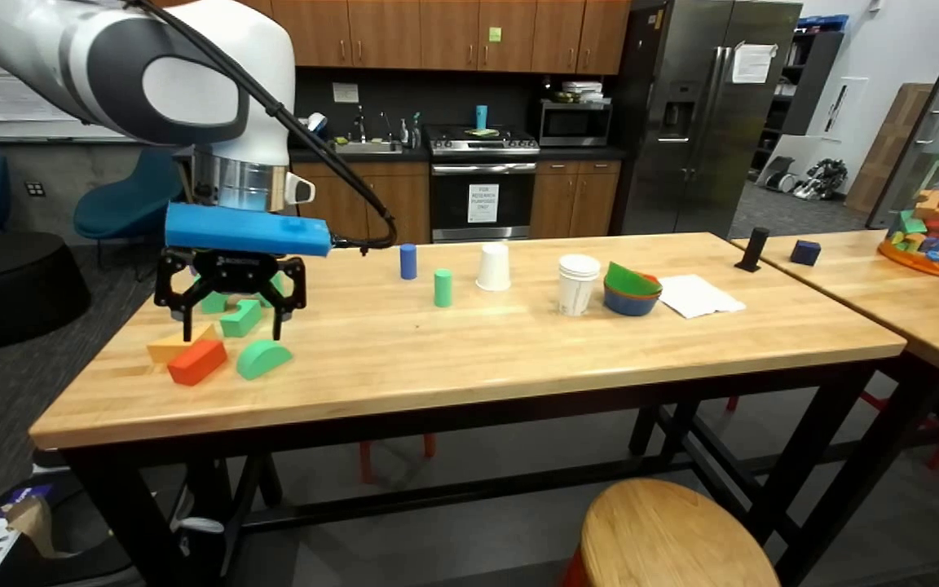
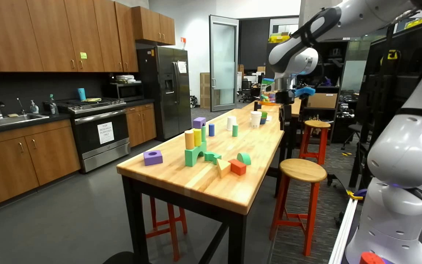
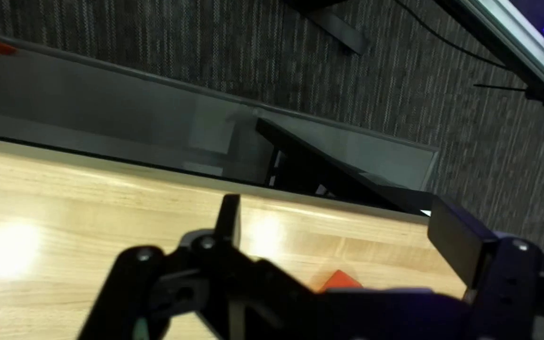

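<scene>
My gripper point(image 1: 232, 336) hangs open with nothing between its fingers, above the table in an exterior view. In the wrist view its two fingers stand wide apart, and a corner of a red block point(image 3: 340, 280) shows beyond the gripper body, which hides the rest. Around that red block point(image 1: 197, 363) lie a green half-round block point(image 1: 263, 359), an orange wedge point(image 1: 161, 349) and a green curved block point(image 1: 241, 318). A green arch point(image 2: 195, 154) bears an orange cylinder point(image 2: 189, 139) and a yellow one point(image 2: 197, 137). Behind the gripper, part of this group is hidden in an exterior view.
Farther along the table point(image 1: 404, 359) stand a blue cylinder point(image 1: 408, 262), a green cylinder point(image 1: 443, 288), an upturned white cup point(image 1: 494, 267), stacked paper cups point(image 1: 575, 287), nested bowls point(image 1: 631, 303) and a napkin point(image 1: 699, 295). A purple block with a hole point(image 2: 153, 157) and a purple arch point(image 2: 199, 122) also show.
</scene>
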You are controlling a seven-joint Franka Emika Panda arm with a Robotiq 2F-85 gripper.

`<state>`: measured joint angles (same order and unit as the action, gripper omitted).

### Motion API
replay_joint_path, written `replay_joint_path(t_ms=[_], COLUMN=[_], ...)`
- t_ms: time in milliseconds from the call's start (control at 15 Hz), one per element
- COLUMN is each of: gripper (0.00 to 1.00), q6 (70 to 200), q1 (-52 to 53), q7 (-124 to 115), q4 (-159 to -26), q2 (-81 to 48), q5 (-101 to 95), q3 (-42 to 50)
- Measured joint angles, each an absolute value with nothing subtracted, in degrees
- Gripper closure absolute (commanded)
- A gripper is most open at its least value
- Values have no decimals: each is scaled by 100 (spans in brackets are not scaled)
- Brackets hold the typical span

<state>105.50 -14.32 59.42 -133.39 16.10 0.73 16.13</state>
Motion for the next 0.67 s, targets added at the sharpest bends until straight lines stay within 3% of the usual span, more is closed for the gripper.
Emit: replay_joint_path(t_ms=[667], gripper=[0], q6=[11060], q1=[-1110], q7=[5580], q4=[-14025], q2=[2448], q5=[703], q3=[1640])
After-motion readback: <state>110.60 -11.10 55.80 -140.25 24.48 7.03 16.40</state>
